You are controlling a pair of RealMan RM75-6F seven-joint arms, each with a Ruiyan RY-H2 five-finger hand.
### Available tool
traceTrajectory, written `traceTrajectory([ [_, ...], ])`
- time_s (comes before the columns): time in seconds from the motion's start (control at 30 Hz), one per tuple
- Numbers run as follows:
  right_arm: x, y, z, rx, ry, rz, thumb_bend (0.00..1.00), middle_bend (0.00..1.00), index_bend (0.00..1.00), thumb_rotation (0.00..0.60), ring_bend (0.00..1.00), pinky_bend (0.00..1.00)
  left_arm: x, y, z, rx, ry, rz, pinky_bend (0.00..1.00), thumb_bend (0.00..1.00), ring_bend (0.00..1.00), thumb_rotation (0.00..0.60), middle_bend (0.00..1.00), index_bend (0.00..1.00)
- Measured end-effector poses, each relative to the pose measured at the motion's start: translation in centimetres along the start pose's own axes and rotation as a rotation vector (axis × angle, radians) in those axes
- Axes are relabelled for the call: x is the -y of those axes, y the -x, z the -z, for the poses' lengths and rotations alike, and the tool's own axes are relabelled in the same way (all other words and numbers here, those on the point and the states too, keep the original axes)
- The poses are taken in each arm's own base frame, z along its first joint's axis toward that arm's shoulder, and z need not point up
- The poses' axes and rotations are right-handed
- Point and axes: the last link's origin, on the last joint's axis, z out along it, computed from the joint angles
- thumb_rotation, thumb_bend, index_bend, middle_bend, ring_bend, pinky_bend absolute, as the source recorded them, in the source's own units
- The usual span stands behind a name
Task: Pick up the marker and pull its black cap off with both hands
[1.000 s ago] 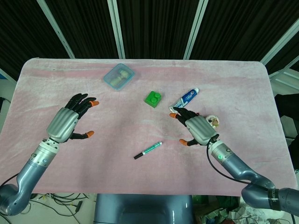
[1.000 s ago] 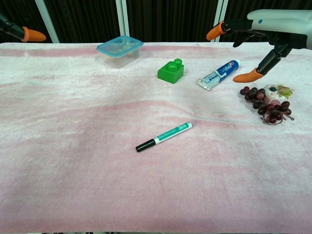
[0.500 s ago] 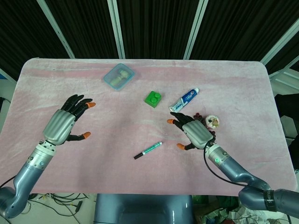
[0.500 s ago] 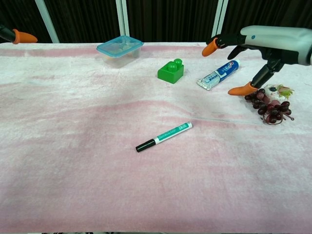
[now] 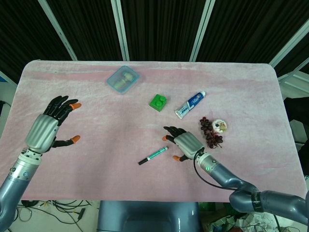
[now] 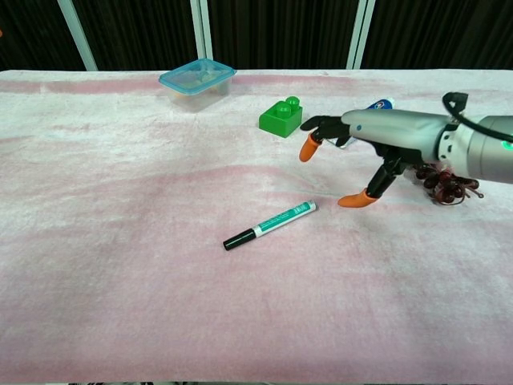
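The marker (image 5: 153,155) (image 6: 270,224) lies flat on the pink cloth, a white and green barrel with its black cap on the near-left end. My right hand (image 5: 182,144) (image 6: 365,140) hovers open just right of the marker's far end, fingers spread, thumb low over the cloth, touching nothing. My left hand (image 5: 47,128) is open far to the left, raised off the cloth, and shows only in the head view.
A green toy brick (image 5: 158,102) (image 6: 281,116) and a toothpaste tube (image 5: 190,104) lie behind my right hand, and a bunch of dark grapes (image 5: 211,132) (image 6: 446,180) to its right. A lidded blue box (image 5: 123,79) (image 6: 196,79) stands at the back.
My right hand has come down and leftward from beside the grapes to just right of the marker. My left hand has drifted further left, out of the chest view.
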Motion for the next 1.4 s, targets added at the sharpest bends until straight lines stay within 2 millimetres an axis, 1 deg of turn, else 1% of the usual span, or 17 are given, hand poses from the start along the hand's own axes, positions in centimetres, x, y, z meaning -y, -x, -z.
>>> traceTrajectory([
  [0.03,0.3,0.6,-0.6,0.01,-0.003,-0.002,0.18,0.0,0.31,0.6,0.0,0.15,0.0,0.0,0.1,-0.001,0.001,0.003,0.02,0.17,0.0,0.6,0.12,0.14],
  [0.27,1.0,2.4,-2.7,0.026,-0.006,-0.001,0.2,0.0,0.4,0.6,0.0,0.15,-0.2,-0.1,0.5,-0.004,0.014,0.005,0.02,0.17,0.0,0.6,0.12,0.14],
  [0.43,1.2,3.0,-3.7,0.022,-0.001,-0.006,0.22,0.0,0.41,0.6,0.0,0.15,0.1,0.0,0.5,-0.004,0.002,0.005,0.03,0.17,0.0,0.6,0.12,0.15],
  [0.77,1.4,3.7,-4.7,0.028,0.003,-0.033,0.23,0.0,0.44,0.6,0.0,0.15,0.4,0.1,0.4,-0.017,-0.012,-0.003,0.02,0.17,0.0,0.6,0.12,0.15],
  [0.97,1.6,4.2,-5.2,0.035,0.001,-0.044,0.24,0.0,0.47,0.6,0.0,0.15,0.7,0.2,0.5,-0.014,-0.019,-0.014,0.03,0.17,0.0,0.6,0.12,0.15],
  [1.4,1.8,4.8,-5.9,0.034,-0.001,-0.062,0.26,0.0,0.48,0.6,0.0,0.15,0.7,0.4,0.4,-0.028,-0.018,-0.037,0.03,0.17,0.0,0.6,0.12,0.16],
])
